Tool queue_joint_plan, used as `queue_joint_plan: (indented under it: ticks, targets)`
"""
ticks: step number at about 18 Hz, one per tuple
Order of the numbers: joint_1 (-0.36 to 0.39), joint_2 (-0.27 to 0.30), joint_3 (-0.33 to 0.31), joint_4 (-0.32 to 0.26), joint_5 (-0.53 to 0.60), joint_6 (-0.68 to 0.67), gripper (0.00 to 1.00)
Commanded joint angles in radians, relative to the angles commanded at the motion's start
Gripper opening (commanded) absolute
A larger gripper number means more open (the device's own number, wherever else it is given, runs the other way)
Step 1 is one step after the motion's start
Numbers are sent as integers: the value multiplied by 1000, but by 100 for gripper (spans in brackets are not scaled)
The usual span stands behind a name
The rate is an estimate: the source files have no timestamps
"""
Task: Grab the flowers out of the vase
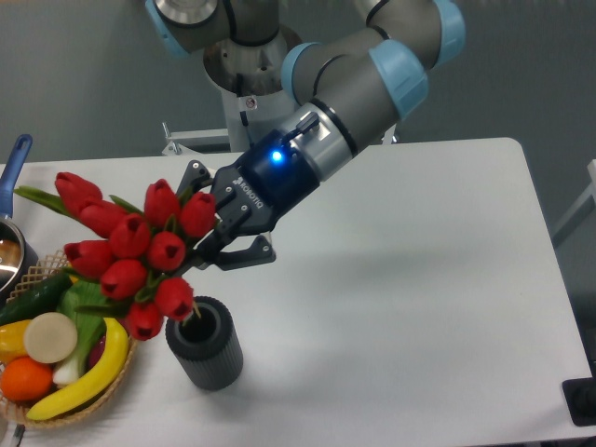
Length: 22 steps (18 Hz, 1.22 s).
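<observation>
Red tulip flowers (130, 256) with green leaves. A dark grey vase (207, 342) with ribbed sides. A black gripper (222, 237) with white lettering and a glowing blue light, on a silver-grey arm (358, 88) with pale blue joint caps. A white table (419, 279). A tan woven basket (56, 410) holding a yellow banana (79, 386), an orange fruit (23, 380) and a dark green cucumber (33, 296). A blue pot handle (16, 160).

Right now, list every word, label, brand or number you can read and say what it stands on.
White lettering on the gripper body: the brand name ROBOTIQ.
Small sticker on the robot base column: too blurred to read.
Nothing readable on the flowers or vase.
</observation>
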Motion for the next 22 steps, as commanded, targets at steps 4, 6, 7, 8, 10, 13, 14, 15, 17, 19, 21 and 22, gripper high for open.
queue_joint_plan:
  ticks: [4, 6, 7, 8, 10, 13, 14, 15, 17, 19, 21, 22]
  targets:
    - [90, 0, 6, 0, 2, 1, 29]
    - [123, 0, 8, 0, 3, 5, 29]
    - [140, 0, 8, 0, 3, 6, 29]
    - [150, -2, 8, 0, 3, 8, 29]
    - [175, -2, 3, 2, 3, 9, 29]
    - [210, -2, 3, 2, 2, 8, 29]
    - [223, -2, -3, 2, 0, 8, 29]
    - [229, 0, -8, 2, -2, 8, 29]
    - [247, 2, -15, 2, -12, 8, 29]
    - [255, 3, -18, 2, -18, 9, 29]
    - [259, 5, -31, 2, -18, 11, 29]
    - [259, 5, -32, 2, -18, 9, 29]
